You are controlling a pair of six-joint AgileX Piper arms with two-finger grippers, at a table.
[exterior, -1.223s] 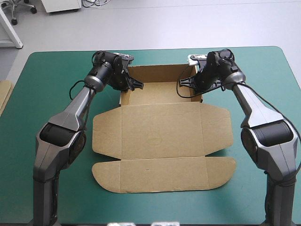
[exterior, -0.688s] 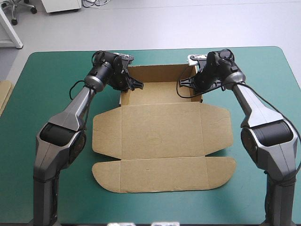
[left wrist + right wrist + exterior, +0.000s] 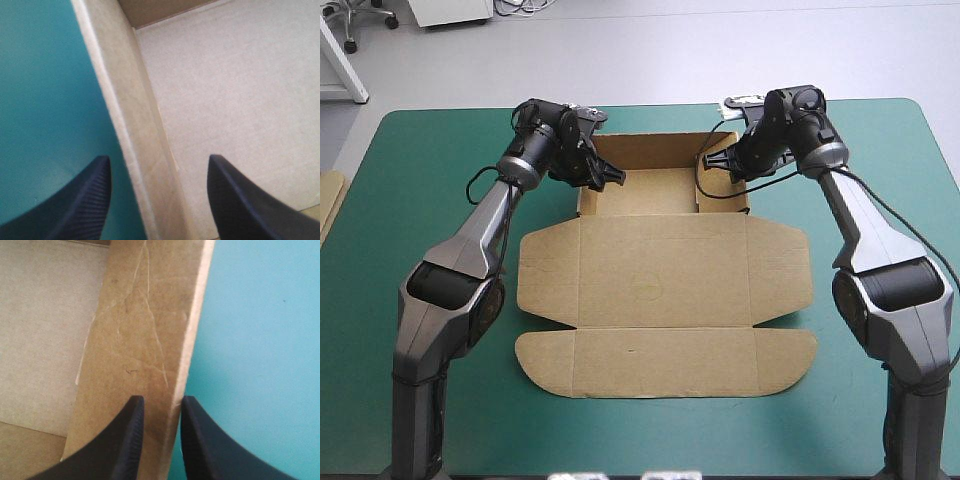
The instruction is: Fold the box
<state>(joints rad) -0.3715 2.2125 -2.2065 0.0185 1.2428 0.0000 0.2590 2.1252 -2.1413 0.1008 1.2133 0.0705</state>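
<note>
Standing here, the light comes from overhead, bright, soft and even. The bench [image 3: 420, 200] takes it without glare or hot spots. The box [image 3: 660, 280] throws only a thin dark line along its six o'clock edge, and its raised walls at twelve o'clock shade the tray floor faintly. The grey arm shells [image 3: 470, 250] carry mild highlights. Close in, the board under the left end effector [image 3: 159, 159] looks washed pale, with the corner ahead of it shaded. The wall under the opening right end effector [image 3: 161, 399] darkens between its fingers [image 3: 125, 440].

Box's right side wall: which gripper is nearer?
Right. The right gripper is opening astride that wall of the box; the left gripper stands open astride the opposite wall.
</note>
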